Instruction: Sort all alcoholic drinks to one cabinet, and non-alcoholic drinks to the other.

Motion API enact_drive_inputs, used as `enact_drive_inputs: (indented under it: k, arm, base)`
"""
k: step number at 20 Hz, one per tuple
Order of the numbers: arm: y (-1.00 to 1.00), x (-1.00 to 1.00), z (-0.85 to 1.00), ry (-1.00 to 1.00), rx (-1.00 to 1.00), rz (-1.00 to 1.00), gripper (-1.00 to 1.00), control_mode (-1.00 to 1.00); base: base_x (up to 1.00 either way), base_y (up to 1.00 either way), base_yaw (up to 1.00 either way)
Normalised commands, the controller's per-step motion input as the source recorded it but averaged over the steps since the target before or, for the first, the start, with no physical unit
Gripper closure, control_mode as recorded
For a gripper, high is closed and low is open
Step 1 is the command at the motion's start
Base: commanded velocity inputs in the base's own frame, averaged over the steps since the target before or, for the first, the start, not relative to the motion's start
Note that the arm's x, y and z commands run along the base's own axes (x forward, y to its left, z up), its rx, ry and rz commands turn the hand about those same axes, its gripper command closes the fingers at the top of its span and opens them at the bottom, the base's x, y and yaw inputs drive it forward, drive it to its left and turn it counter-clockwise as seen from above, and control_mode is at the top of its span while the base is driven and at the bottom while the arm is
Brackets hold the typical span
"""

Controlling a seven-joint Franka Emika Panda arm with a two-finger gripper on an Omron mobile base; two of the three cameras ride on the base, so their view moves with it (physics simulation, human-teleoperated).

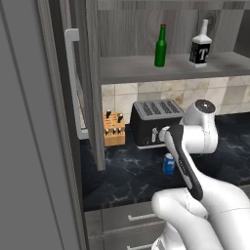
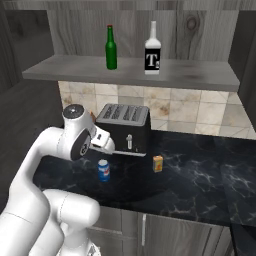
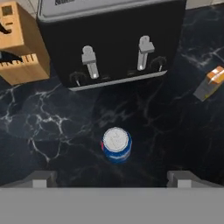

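Note:
A blue soda can (image 3: 116,144) stands upright on the dark marble counter (image 3: 52,131), just in front of the toaster. My gripper (image 3: 111,180) hangs above it, open, with the can a little ahead of the gap between the wide-apart fingertips (image 3: 40,179). The can (image 2: 103,170) also shows below my hand, and the orange-yellow carton (image 2: 158,163) stands to its right. In the open wall cabinet (image 1: 161,68), the green bottle (image 1: 160,46) and the pale "T" bottle (image 1: 200,47) stand on the shelf. The cabinet's door (image 1: 90,73) swings out at the left.
A black toaster (image 2: 125,129) sits at the back of the counter, with a wooden knife block (image 1: 114,128) to its left. Grey drawers (image 1: 132,219) run under the counter's front edge. A large grey panel (image 1: 24,146) stands close at the far left.

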Motion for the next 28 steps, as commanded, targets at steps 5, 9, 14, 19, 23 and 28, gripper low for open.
enact_drive_inputs:
  k: [5,9,14,19,23,28]
  arm:
    - [0.00,0.00,-0.40,0.11,0.00,0.00,-1.00,-1.00]
    - [0.00,0.00,-0.19,0.02,0.00,0.06,-1.00,-1.00]
    - [0.00,0.00,-0.41,0.01,0.00,0.03,-1.00,-1.00]
    - [0.00,0.06,-0.47,0.00,0.00,0.01,-1.00,-1.00]
    - [0.00,0.30,-0.23,0.00,0.00,0.00,-1.00,-1.00]
    - [0.00,0.30,-0.17,0.00,0.00,0.00,-1.00,-1.00]
  base:
    - [0.00,0.00,0.00]
    - [0.00,0.00,0.00]
    - [0.00,0.00,0.00]
    - [0.00,0.00,0.00]
    - [0.00,0.00,0.00]
    - [0.00,0.00,0.00]
